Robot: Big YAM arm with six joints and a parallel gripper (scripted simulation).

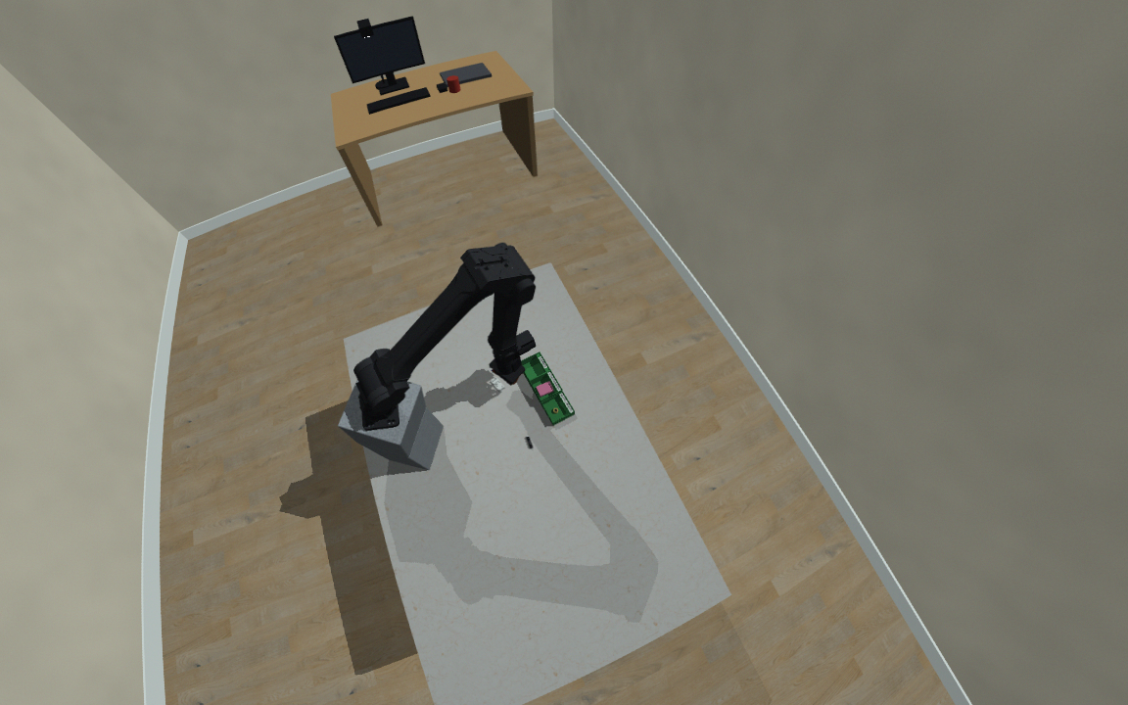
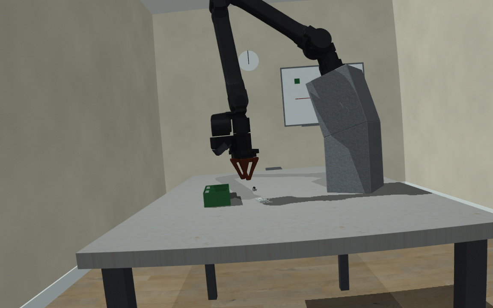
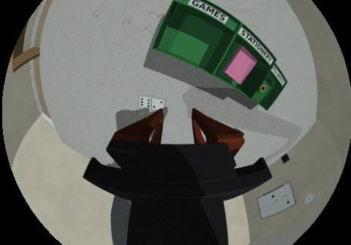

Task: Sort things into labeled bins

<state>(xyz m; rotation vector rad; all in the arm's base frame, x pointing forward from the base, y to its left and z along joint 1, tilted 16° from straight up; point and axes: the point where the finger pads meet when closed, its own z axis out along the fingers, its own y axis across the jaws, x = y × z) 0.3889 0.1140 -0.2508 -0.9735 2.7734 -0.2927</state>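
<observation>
Wrist view first: right up close the gripper (image 1: 506, 378) (image 2: 246, 179) (image 3: 177, 112) points down over the table (image 1: 533, 491) (image 2: 240, 229) (image 3: 91, 55), its jaws partly spread, with nothing pinched between them. Just beyond the fingertips, as I see it from there, a white domino (image 1: 496, 384) (image 2: 262, 199) (image 3: 151, 102) lies flat on the tabletop, spotted with black pips; the fingers are above it, not around it.

A small dark piece (image 1: 529, 443) (image 2: 253, 188) is also on the table, mostly hidden behind one finger in that view — I can't tell what it is.

Farther out sit the green bins (image 1: 561, 418) (image 2: 217, 197) (image 3: 183, 63), three in a row. GAMES has nothing in it, STATIONERY holds a pink block (image 1: 543, 388) (image 3: 240, 65), and the third, its label partly hidden but ending in BOLTS, holds a brassy nut (image 1: 553, 409) (image 3: 260, 88).

Across the room, past the arm (image 1: 437, 324) (image 2: 225, 49), a wooden desk (image 1: 446, 107) carries a monitor (image 1: 380, 50) and a red mug (image 1: 453, 83).
</observation>
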